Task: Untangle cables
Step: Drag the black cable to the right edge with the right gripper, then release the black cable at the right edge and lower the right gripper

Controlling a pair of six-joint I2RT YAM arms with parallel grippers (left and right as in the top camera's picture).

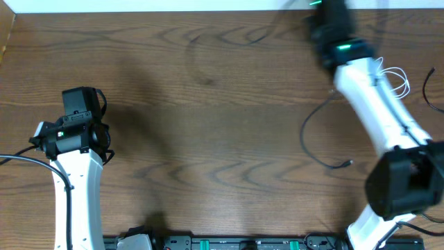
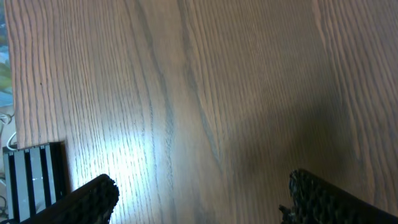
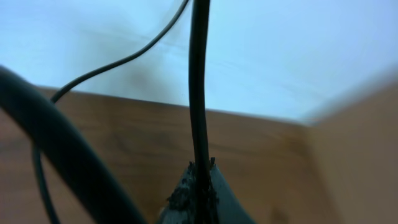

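My right gripper (image 3: 202, 182) is shut on a black cable (image 3: 199, 93) that runs straight up from its closed jaws. A second, thinner black cable (image 3: 118, 62) curves off to the left behind it. From overhead the right gripper (image 1: 326, 14) is blurred at the table's far right edge, with a faint black cable (image 1: 229, 38) trailing left from it. Another black cable (image 1: 310, 139) lies curved on the table, its plug end (image 1: 345, 164) near the right arm. A white cable (image 1: 395, 78) is looped beside that arm. My left gripper (image 2: 202, 199) is open over bare wood, far left (image 1: 82, 97).
A thick dark cord (image 3: 56, 155) crosses the right wrist view's left side, close to the lens. A black rail (image 1: 229, 243) lines the table's front edge. The white wall (image 1: 139, 5) borders the back. Another dark cable (image 1: 433, 94) shows at the right edge.
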